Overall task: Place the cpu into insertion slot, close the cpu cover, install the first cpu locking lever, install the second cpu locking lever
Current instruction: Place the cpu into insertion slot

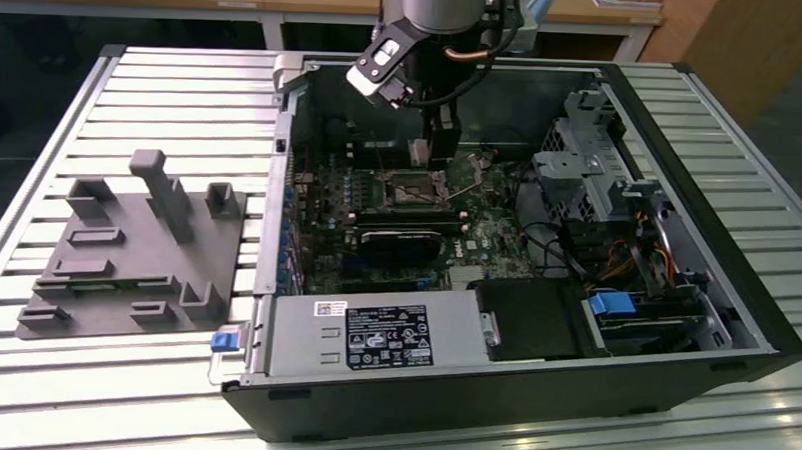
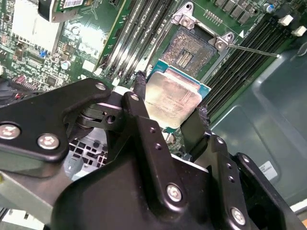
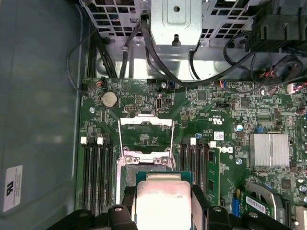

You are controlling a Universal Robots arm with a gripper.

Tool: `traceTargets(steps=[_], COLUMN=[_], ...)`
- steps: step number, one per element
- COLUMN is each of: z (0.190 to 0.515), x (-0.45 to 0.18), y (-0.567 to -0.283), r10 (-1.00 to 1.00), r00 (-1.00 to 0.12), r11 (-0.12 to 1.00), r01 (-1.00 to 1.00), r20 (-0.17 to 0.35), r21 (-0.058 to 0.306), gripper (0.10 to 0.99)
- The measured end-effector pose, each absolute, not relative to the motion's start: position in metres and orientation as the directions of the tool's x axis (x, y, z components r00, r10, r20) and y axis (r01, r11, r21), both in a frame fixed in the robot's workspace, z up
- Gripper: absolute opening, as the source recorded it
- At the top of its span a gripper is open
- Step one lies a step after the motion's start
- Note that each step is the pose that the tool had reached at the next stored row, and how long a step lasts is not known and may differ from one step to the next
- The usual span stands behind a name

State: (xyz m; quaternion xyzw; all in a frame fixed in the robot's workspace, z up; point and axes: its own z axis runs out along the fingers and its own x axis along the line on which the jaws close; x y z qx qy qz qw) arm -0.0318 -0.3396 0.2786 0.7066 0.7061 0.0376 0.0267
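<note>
The cpu (image 2: 176,93) is clamped in the hand (image 2: 171,100) above the bare insertion slot (image 2: 188,50). The cpu cover (image 3: 145,122) is raised; all four steps are judged outstanding.

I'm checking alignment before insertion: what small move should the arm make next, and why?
Probably shift the cpu a little over the open socket before lowering: the gripper holds it by two edges, in the second wrist view it sits short of the socket, and the cpu cover stands raised.
</note>
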Motion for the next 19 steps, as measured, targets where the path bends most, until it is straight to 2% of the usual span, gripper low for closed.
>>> traceTargets(steps=[19], z=[0.260], x=[-0.033], y=[-0.339], r10=[1.000], r00=[0.000], r11=[-0.001], r01=[0.996], r20=[0.015], r21=[0.093], gripper=[0.541])
